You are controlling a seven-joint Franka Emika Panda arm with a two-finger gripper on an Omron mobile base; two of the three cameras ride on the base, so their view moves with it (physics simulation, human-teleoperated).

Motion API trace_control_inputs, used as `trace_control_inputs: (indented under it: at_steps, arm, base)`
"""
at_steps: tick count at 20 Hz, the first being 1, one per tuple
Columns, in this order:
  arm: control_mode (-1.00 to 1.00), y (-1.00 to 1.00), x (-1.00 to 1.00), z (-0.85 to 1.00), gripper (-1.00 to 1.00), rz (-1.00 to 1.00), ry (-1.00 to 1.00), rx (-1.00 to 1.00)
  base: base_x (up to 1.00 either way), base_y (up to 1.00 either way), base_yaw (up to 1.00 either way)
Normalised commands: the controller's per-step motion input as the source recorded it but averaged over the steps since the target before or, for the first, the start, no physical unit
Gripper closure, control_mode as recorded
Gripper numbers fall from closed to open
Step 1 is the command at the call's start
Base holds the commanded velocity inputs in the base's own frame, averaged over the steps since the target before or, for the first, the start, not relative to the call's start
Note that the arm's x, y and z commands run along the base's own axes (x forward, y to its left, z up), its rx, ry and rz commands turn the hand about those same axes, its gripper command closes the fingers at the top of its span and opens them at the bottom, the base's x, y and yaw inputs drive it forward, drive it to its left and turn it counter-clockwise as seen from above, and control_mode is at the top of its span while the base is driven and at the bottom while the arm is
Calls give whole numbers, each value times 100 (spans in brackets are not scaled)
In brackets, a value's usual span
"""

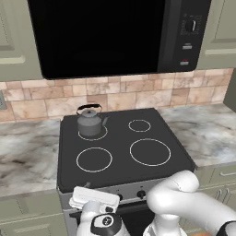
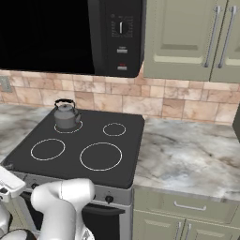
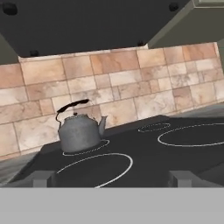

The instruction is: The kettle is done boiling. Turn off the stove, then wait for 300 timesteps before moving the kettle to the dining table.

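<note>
On the stove (image 1: 120,143), the kettle (image 1: 90,121) sits at the back-left ring, far beyond the wide-open, empty gripper (image 3: 112,178) at the stove's front edge.

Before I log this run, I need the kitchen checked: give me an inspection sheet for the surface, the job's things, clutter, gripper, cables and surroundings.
Surface: black stove glass top, four white-ringed burners, set between marble counters.
Job's things: grey kettle upright on the rear left burner, spout to the right; knobs on the silver front panel.
Clutter: nothing seen.
Gripper: gripper open, low at the stove's front edge, holding nothing, apart from the kettle.
Cables: nothing seen.
Surroundings: black microwave above, tan tile backsplash, olive cabinets.
</note>
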Motion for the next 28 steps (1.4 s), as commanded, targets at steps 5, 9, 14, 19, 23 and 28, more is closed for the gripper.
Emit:
trace_control_inputs:
  at_steps: [5, 9, 14, 19, 23, 28]
  arm:
    - [-100, 0, -1, 52, -100, -10, -5, 7]
    - [-100, 0, 0, 44, -100, -9, -3, 6]
    - [-100, 0, 0, 43, -100, -7, -2, 7]
    - [-100, 0, 1, 40, -100, -5, 0, 7]
    - [-100, 0, 12, 35, -100, -3, 0, 6]
    - [-100, 0, 18, 34, -100, 0, 0, 7]
  base:
    - [0, 0, 0]
    - [0, 0, 0]
    - [0, 0, 0]
    - [0, 0, 0]
    - [0, 0, 0]
    - [0, 0, 0]
